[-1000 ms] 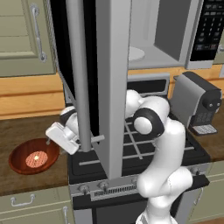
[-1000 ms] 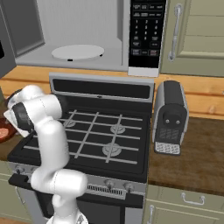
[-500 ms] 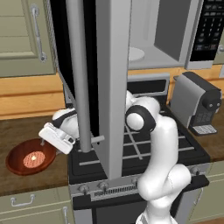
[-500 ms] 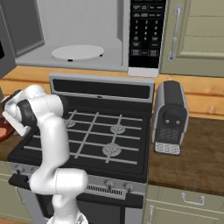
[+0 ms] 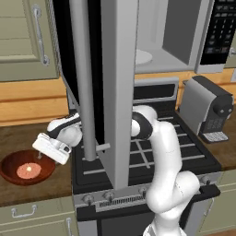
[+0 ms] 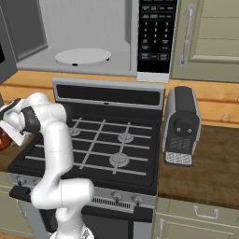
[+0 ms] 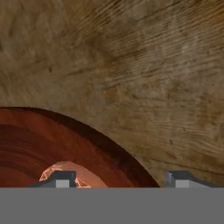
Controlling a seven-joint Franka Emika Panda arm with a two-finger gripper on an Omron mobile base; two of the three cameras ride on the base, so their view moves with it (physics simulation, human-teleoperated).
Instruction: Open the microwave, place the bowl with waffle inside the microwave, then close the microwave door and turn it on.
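Your bowl (image 5: 26, 166), glossy reddish-brown with ringed wood grain, sits at the lower left of the left base view on the brown grained bench (image 5: 27, 136). The small orange waffle (image 5: 28, 170) lies at its centre. Your tool (image 5: 40, 155) is open, its tips spread over the bowl's rim. The door (image 5: 99, 87) is open.

Waffle (image 5: 27, 170) in bowl (image 5: 14, 162), left of stove (image 5: 152, 152)

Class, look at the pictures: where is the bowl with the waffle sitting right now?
In the left base view the bowl sits low at the left on the brown counter, left of the stove, with the waffle inside and the gripper just above its right rim.
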